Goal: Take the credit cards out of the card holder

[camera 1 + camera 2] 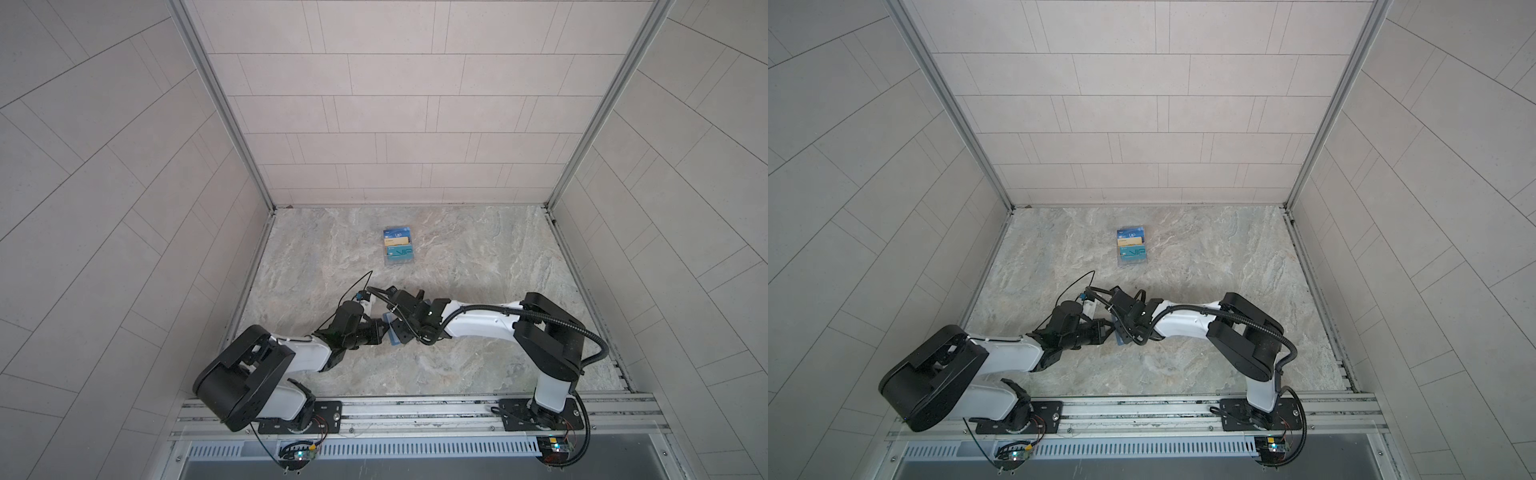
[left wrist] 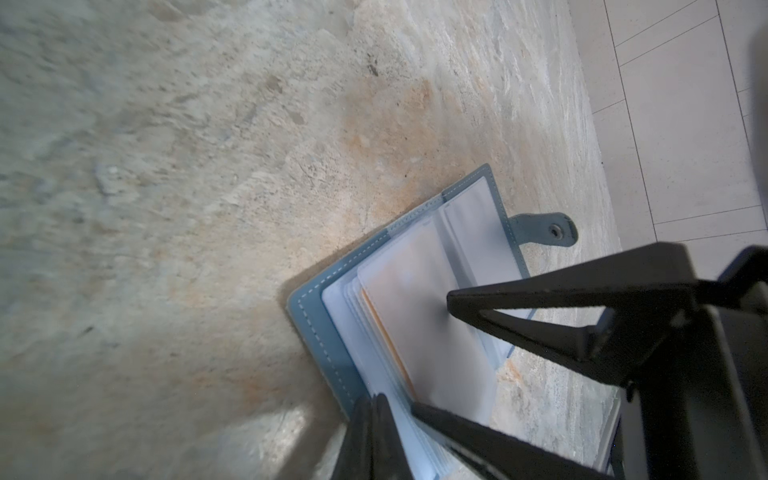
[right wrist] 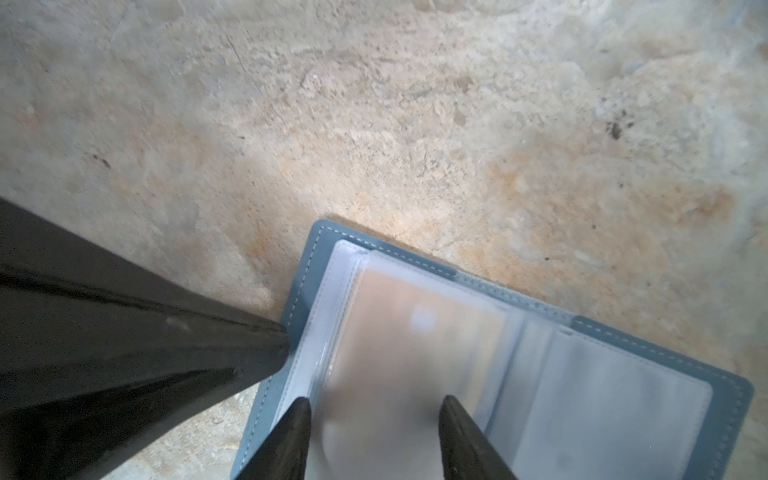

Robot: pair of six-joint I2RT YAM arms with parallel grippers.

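Pressed together, my left gripper point(image 2: 372, 405) is over the teal card holder point(image 2: 316, 328) at its cover edge. It lies open just below centre in both top views, showing pale clear sleeves point(image 2: 469, 216), its snap tab point(image 2: 548, 228) hanging loose. My right gripper point(image 3: 374, 409) stands half spread astride one sleeve that holds a gold credit card point(image 3: 415, 299).

Left end effector point(image 2: 371, 402) pinched, right end effector point(image 3: 376, 401) spread.

white arm links point(image 1: 478, 328) with black joints point(image 1: 548, 332), black corrugated cables point(image 1: 490, 306)
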